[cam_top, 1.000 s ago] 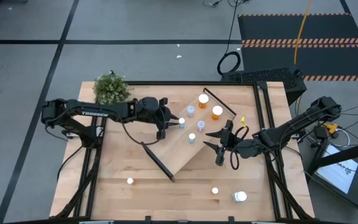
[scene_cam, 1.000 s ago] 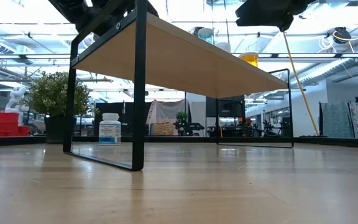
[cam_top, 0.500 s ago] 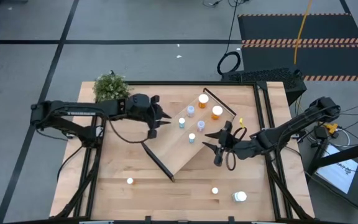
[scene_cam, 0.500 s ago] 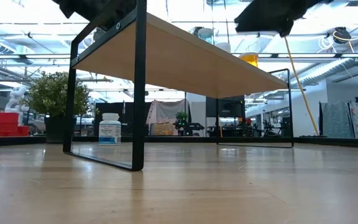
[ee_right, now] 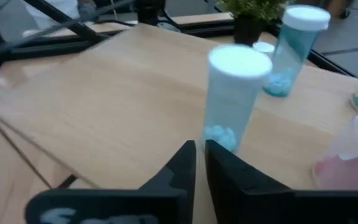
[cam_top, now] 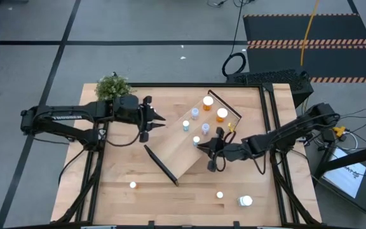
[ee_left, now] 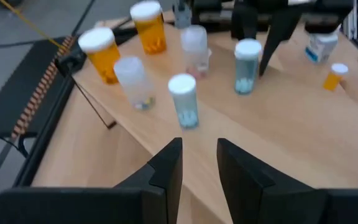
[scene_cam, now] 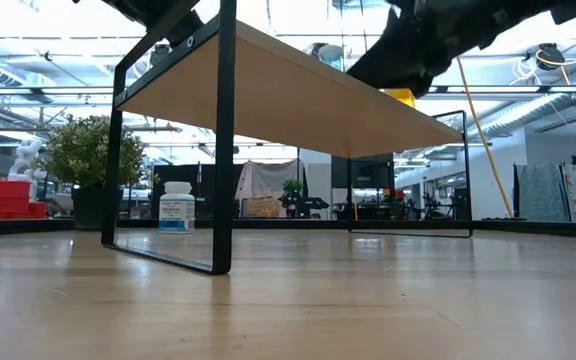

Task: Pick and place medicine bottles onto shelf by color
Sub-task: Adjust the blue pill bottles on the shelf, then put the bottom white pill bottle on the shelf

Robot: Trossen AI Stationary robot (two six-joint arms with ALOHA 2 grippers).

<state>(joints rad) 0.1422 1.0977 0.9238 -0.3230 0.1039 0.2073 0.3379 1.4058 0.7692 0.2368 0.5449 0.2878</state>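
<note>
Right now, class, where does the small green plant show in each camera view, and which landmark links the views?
High view: the plant stands at the picture's upper-left corner of the table.
Low view: at the left, past the shelf.
Left wrist view: not in it.
Right wrist view: beyond the shelf's far edge.
Shared landmark: the light-wood shelf.

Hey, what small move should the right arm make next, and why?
Probably open the right tool first: it is closed just short of the nearest blue bottle, which stands upright on the shelf, so it cannot pass around the bottle as it is.
</note>
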